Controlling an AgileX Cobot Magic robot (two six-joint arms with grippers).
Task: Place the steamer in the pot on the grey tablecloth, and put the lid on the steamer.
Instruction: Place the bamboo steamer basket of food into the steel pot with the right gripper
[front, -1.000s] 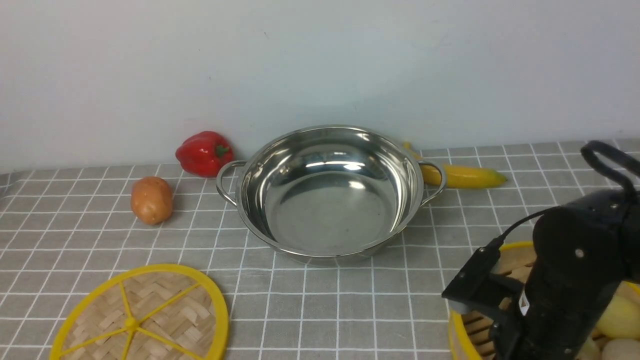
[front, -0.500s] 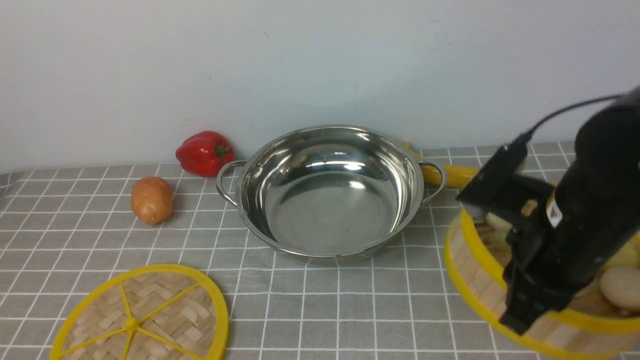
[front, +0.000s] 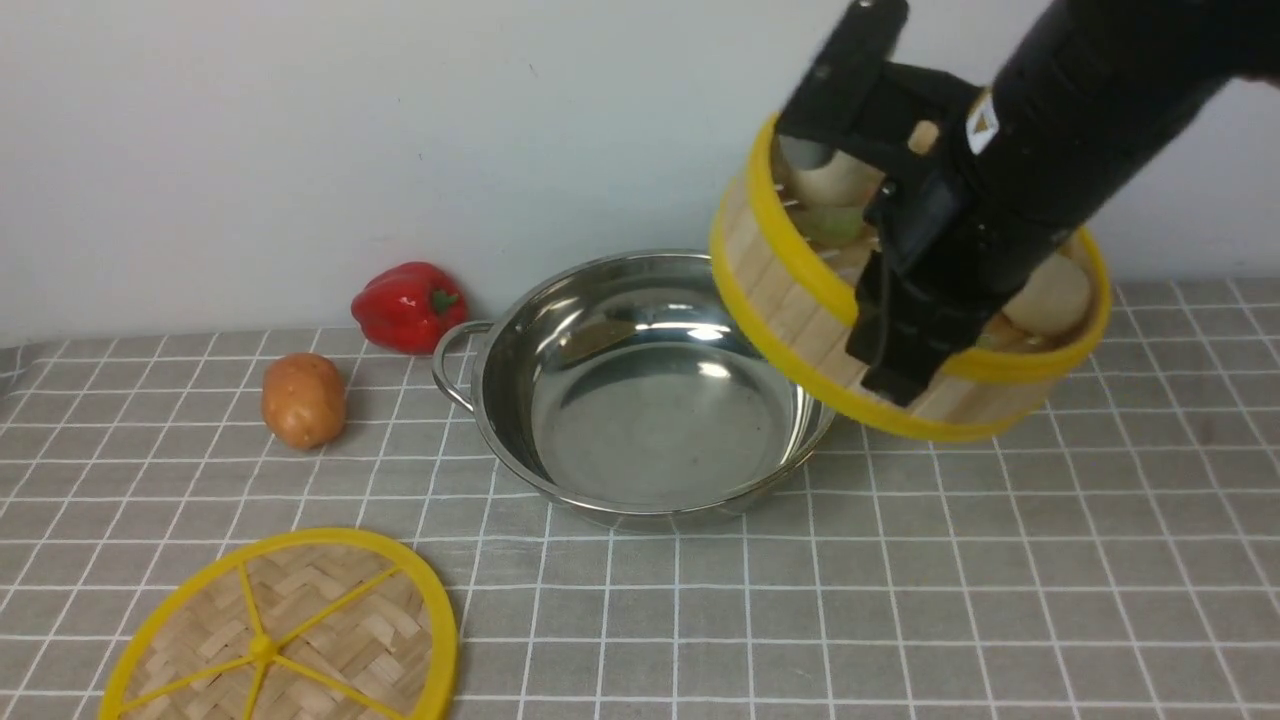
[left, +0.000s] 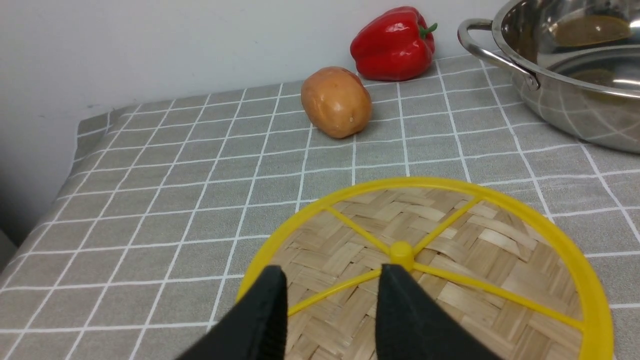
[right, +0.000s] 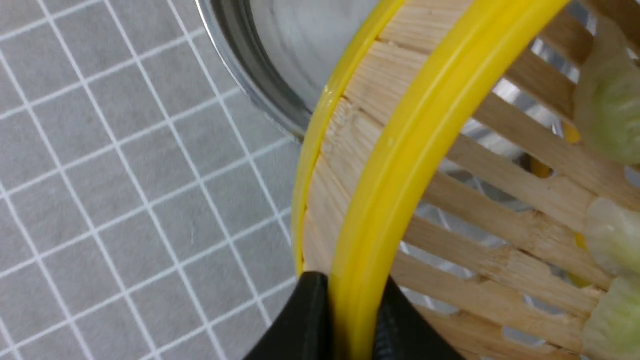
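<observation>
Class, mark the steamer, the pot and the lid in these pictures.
the steamer (front: 790, 300), front view, on its wooden slat wall.
the pot (front: 650, 430), front view, on its bare steel floor.
the lid (left: 401, 249), left wrist view, on its yellow hub.

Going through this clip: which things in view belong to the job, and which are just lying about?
Job: steamer, pot, lid, grey tablecloth.
Lying about: red pepper, potato.
</observation>
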